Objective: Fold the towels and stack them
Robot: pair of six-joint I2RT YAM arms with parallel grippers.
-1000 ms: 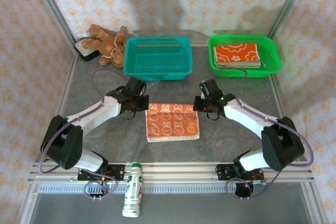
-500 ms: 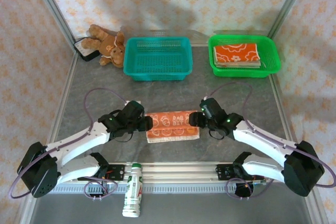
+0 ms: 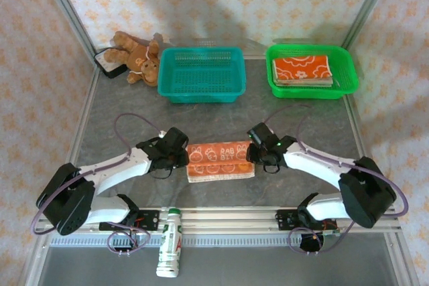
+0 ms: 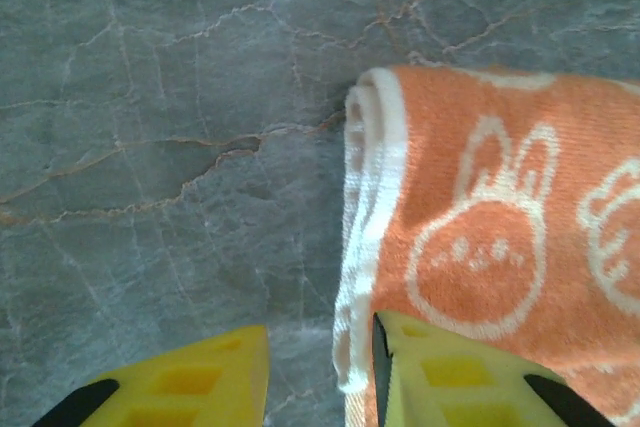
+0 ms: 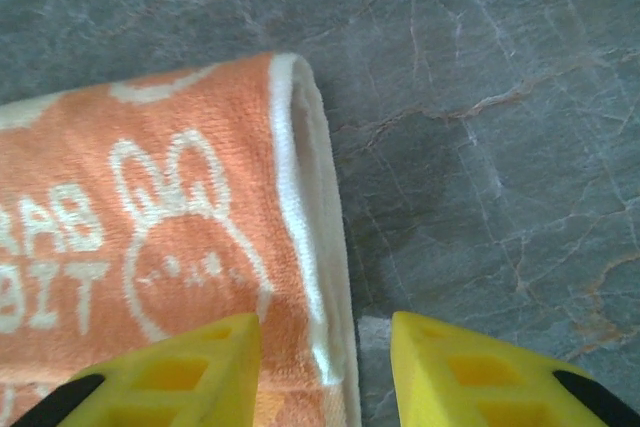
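Note:
An orange towel (image 3: 220, 161) with white rabbit prints lies with only its far third folded over on the grey table. My left gripper (image 3: 175, 154) is at its left end, and my right gripper (image 3: 258, 152) is at its right end. In the left wrist view the towel (image 4: 500, 197) has its white-edged fold between the spread yellow fingers of the left gripper (image 4: 320, 325), close to the right finger. In the right wrist view the towel's (image 5: 130, 207) right edge sits between the parted fingers of the right gripper (image 5: 325, 319). Both are open. More folded towels (image 3: 303, 70) are stacked in the green basket (image 3: 348, 85).
A teal basket (image 3: 201, 95) stands at the back centre. A brown teddy bear (image 3: 137, 58) lies to its left over a dark object. A white bottle (image 3: 171, 249) lies on the rail at the near edge between the arm bases.
The flat towel's far third was folded over, its far edge brought toward me by both grippers. Both then let go of it and now sit at the towel's ends.

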